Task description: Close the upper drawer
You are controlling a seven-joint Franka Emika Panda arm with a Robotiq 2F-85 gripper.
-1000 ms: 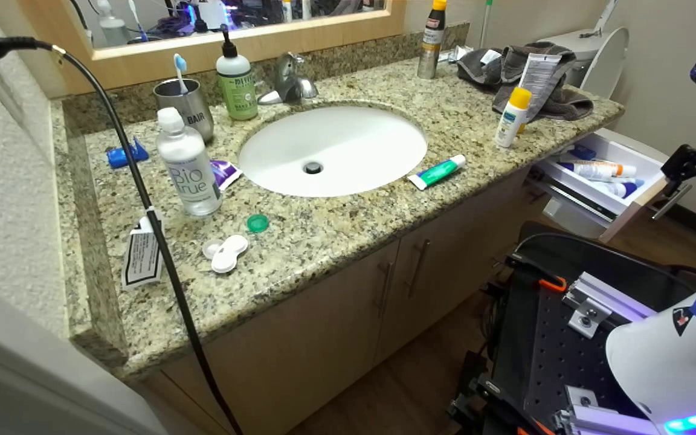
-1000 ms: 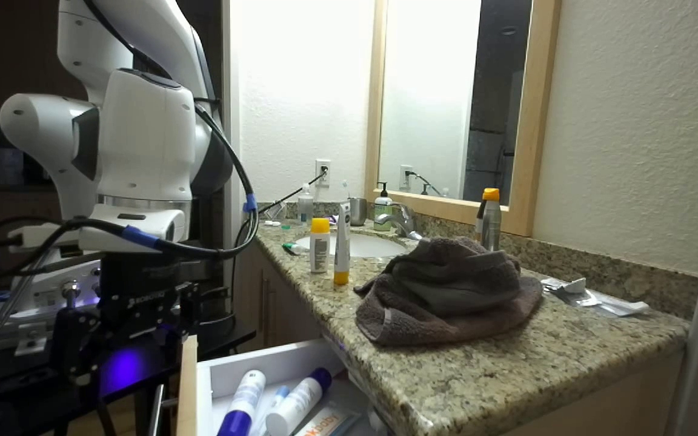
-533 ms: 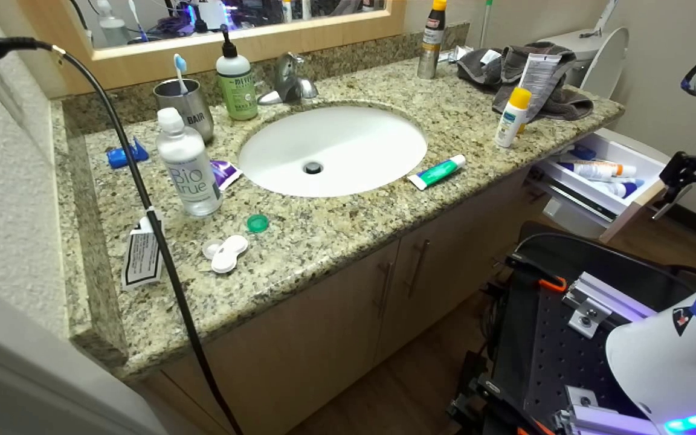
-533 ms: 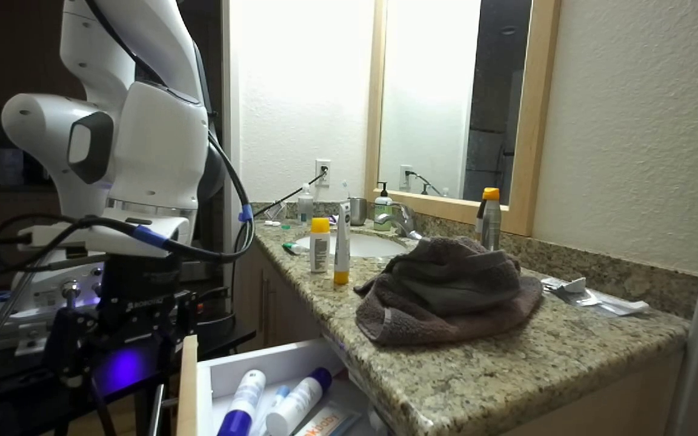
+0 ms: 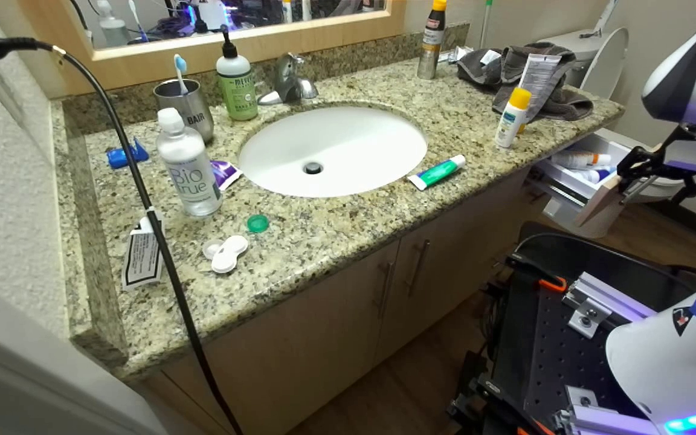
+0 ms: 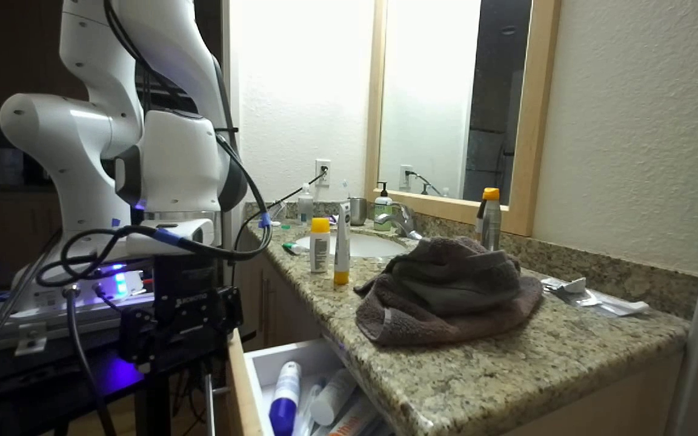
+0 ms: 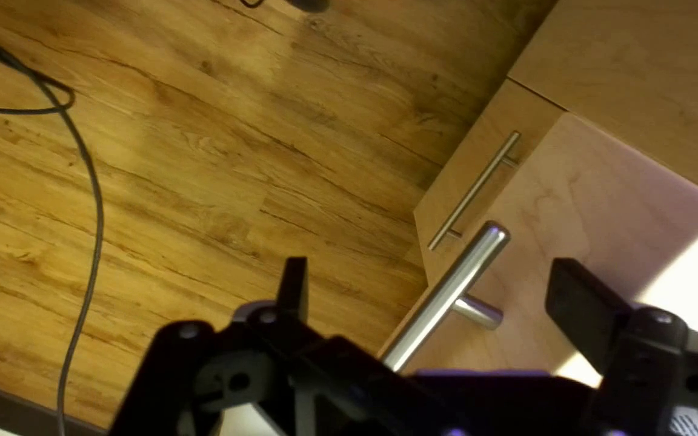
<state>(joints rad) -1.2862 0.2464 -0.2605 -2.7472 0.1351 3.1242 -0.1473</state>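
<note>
The upper drawer [image 7: 573,224] juts open from under the countertop [image 6: 476,387], its bar handle [image 7: 446,297] running slantwise, in the wrist view, between the empty pincer's [image 7: 431,272] 2 widely parted fingers [image 7: 585,303], so the closing push likely runs inward, beneath the countertop.

The textured wall [image 6: 300,115] bearing the outlet [image 6: 320,175] is brightly lit. A mirror [image 6: 434,109] in a pale wood frame [image 6: 537,109] is mounted above the speckled stone countertop [image 5: 336,229]. Tan cabinet doors [image 5: 324,338] with bar handles [image 5: 418,268] are fitted below. The floor [image 7: 203,181] is wood plank. In an exterior view, a toilet [image 5: 609,63] stands beyond the countertop.
</note>
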